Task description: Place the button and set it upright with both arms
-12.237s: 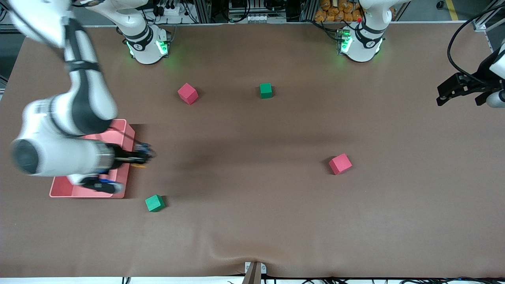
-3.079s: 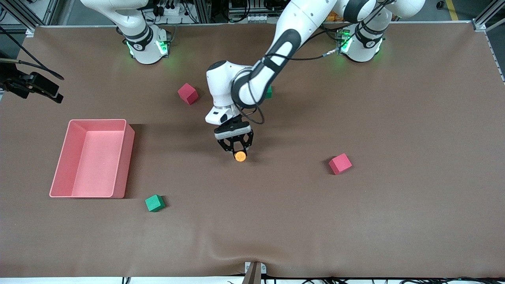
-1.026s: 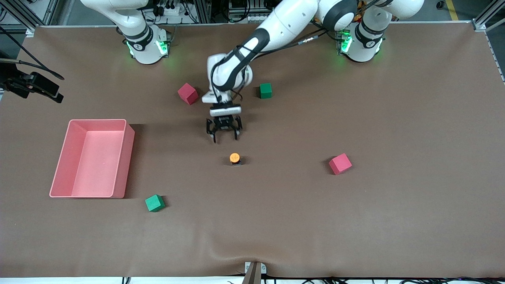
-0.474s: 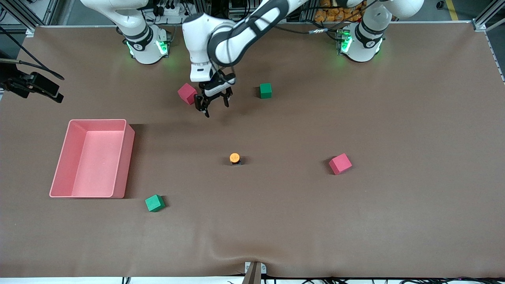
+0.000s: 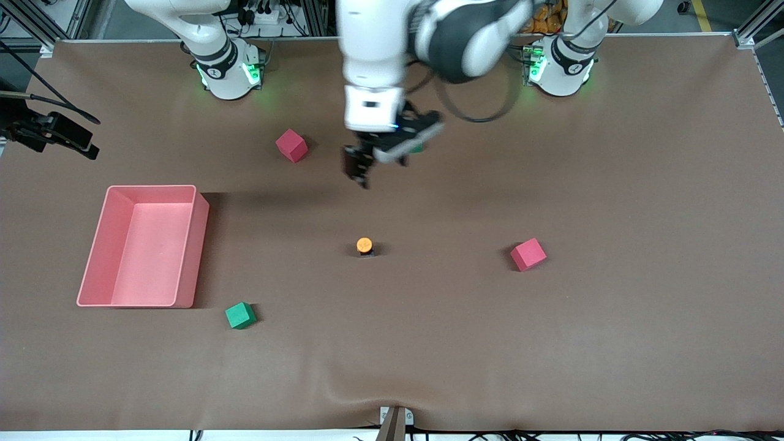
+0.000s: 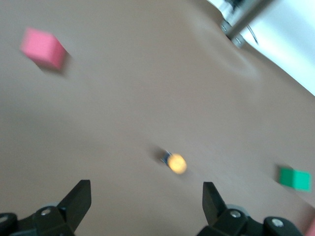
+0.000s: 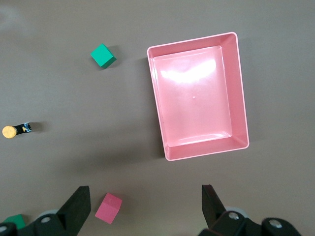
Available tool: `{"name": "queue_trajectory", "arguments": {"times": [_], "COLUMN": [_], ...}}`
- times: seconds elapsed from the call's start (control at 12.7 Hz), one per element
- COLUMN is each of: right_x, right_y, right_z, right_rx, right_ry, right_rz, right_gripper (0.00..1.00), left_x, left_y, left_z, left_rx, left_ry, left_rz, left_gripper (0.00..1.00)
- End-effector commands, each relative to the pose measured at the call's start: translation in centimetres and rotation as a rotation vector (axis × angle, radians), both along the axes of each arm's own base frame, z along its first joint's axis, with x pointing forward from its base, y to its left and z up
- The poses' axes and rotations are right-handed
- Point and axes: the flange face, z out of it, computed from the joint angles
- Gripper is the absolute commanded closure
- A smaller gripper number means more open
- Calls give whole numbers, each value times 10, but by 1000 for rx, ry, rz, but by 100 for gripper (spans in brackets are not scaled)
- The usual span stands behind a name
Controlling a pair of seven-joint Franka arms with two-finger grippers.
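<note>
The button point(image 5: 364, 245) stands upright in the middle of the table, orange cap up on its black body, with nothing touching it. It also shows in the left wrist view point(image 6: 176, 163) and the right wrist view point(image 7: 8, 131). My left gripper point(image 5: 373, 162) is open and empty in the air, over the table between the button and the arm bases; its fingers point(image 6: 146, 196) stand wide apart. My right gripper point(image 5: 79, 142) waits high at the right arm's end of the table, open and empty point(image 7: 145, 196), above the pink tray.
A pink tray point(image 5: 201, 233) lies toward the right arm's end point(image 7: 241, 98). A red cube point(image 5: 291, 145), another red cube point(image 5: 528, 254) and a green cube point(image 5: 240, 315) lie around. Another green cube is mostly hidden under my left gripper.
My left gripper let go of the button, which stays upright, then rose and drew back toward the bases, swinging over the green cube. The right arm has risen and moved aside, and its gripper has opened.
</note>
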Motion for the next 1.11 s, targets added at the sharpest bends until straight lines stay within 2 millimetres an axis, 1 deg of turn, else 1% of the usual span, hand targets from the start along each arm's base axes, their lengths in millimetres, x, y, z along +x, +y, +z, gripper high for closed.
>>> {"name": "queue_trajectory", "arguments": {"times": [0.0,0.08,0.16,0.24,0.32,0.39,0.55,0.63,0.71,0.79,0.87,0.95,1.03], "right_x": [-7,-7,-7,-7,-7,-7,-7,-7,-7,-7,-8,-7,-7], "right_y": [-2,-1,-2,-2,-2,-2,-2,-2,-2,-2,-2,-4,-5], "right_z": [2,3,3,3,3,2,3,3,2,3,3,2,2], "right_rx": [4,4,4,4,4,4,4,4,4,4,4,4,4], "right_ry": [-2,-2,-2,-2,-2,-1,-2,-2,-1,-2,-1,1,1], "right_rz": [7,9,7,6,7,6,6,4,4,4,4,1,-1], "right_gripper": [0,0,0,0,0,0,0,0,0,0,0,0,0], "left_x": [31,47,58,67,80,92,103,107,105,101,97,91,84], "left_y": [86,127,160,191,225,258,334,364,393,414,427,451,468], "left_z": [39,58,77,91,101,103,118,117,125,128,127,128,129], "left_rx": [42,26,-3,-32,-43,-40,-22,-4,10,21,33,47,54], "left_ry": [63,83,90,92,88,96,110,130,135,163,194,230,250], "left_rz": [-50,-70,-97,-117,-131,-147,-114,-166,-252,-326,-377,-415,-466], "left_gripper": [0,0,0,0,0,0,0,0,0,0,0,0,0]}}
